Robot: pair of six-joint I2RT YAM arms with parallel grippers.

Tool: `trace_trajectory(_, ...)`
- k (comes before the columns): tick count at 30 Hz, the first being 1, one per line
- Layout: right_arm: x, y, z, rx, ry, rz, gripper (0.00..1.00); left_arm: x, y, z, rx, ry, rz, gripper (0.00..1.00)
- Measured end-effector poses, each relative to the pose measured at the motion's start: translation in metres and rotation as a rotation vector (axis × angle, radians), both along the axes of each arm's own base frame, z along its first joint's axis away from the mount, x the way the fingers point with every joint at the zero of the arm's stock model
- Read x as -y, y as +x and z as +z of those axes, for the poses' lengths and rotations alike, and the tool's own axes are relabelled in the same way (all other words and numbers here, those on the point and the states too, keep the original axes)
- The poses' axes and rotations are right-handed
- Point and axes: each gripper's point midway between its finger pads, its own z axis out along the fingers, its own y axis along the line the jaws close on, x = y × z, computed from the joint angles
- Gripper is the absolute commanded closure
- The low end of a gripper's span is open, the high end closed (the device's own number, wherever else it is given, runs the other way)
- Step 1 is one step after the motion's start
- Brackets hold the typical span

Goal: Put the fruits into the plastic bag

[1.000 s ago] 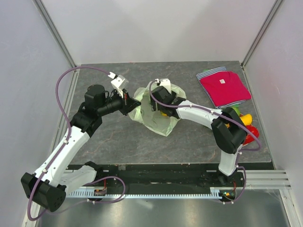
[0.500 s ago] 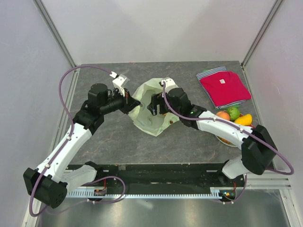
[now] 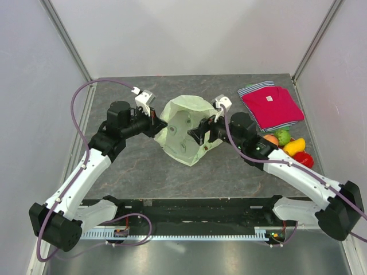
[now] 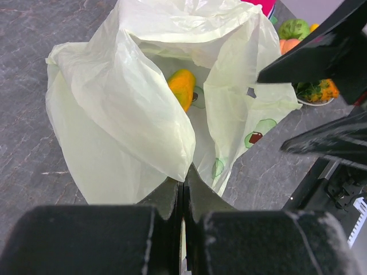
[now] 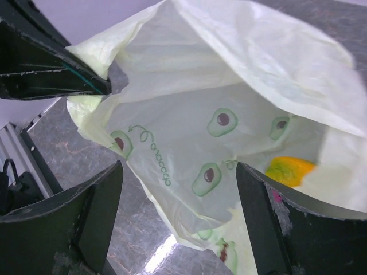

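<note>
Between drops, I'd say: the left gripper (image 4: 182, 193) is clamping the plastic bag (image 3: 182, 121) by its rim, and the right gripper (image 3: 199, 133) is hovering wide and empty. The next move needs a reach to the fruits (image 3: 282, 137) at the table's (image 3: 132, 167) right edge.

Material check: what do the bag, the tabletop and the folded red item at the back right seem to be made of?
The bag looks like thin plastic film: pale green, translucent, crinkled, with printed avocado-like motifs. The tabletop looks like dark grey stone-patterned laminate or mat, faintly glossy; which one is unclear. The red item looks like matte fabric, folded flat.
</note>
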Motion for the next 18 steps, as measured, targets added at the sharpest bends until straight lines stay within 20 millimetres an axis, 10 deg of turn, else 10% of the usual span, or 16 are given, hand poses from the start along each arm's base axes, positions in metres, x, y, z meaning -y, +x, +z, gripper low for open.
trace_trajectory(18,0.166,0.024,0.012,-0.044,0.069,-0.654,0.11,-0.004,0.002,-0.003,-0.010,0.010,0.020,0.98)
